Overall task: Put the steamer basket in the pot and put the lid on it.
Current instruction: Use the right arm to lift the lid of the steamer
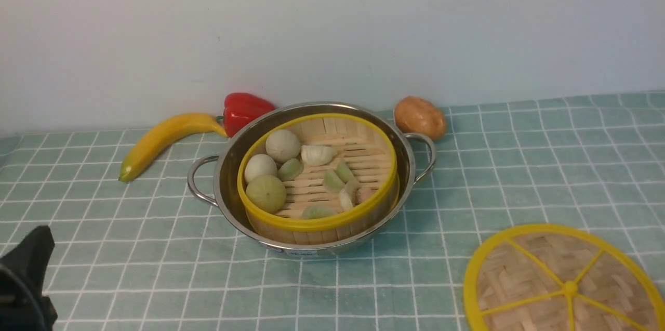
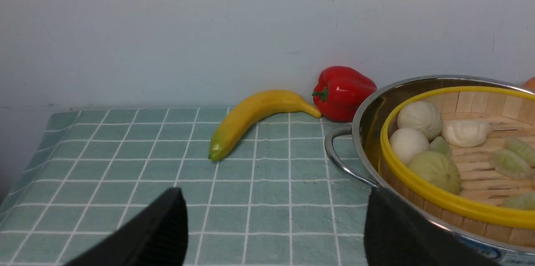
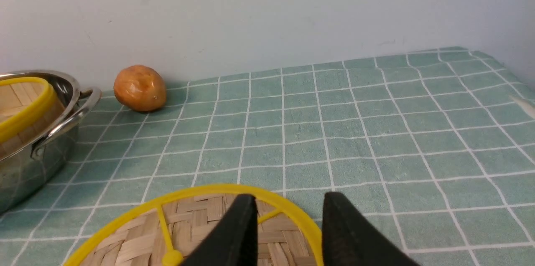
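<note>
Green checked tablecloth (image 1: 467, 164) with white grid lines, plain pale wall (image 1: 332, 24) behind it, that's the whole setup. The steamer basket (image 1: 322, 224) is sitting inside the pot (image 1: 231, 164) around the middle of the table, with its buns (image 1: 283, 145) and dumplings showing, nothing covering it. The lid (image 1: 535, 279) lies flat on the cloth, off to the right and nearer to me than the pot, clear of it.

My left pincer (image 2: 273, 216) is spread wide with nothing in it, high above the table, well to the left of the pot. My right pincer (image 3: 288, 216) has its jaws apart too, well above the table, short of the lid's far edge. One finger is above the weave, and the yellow rim shows in the gap. I'm not touching it.

Along the wall there's a banana (image 1: 161, 138) and a red pepper (image 1: 241, 110) left of the pot, and a potato (image 1: 420, 117) on its right.
</note>
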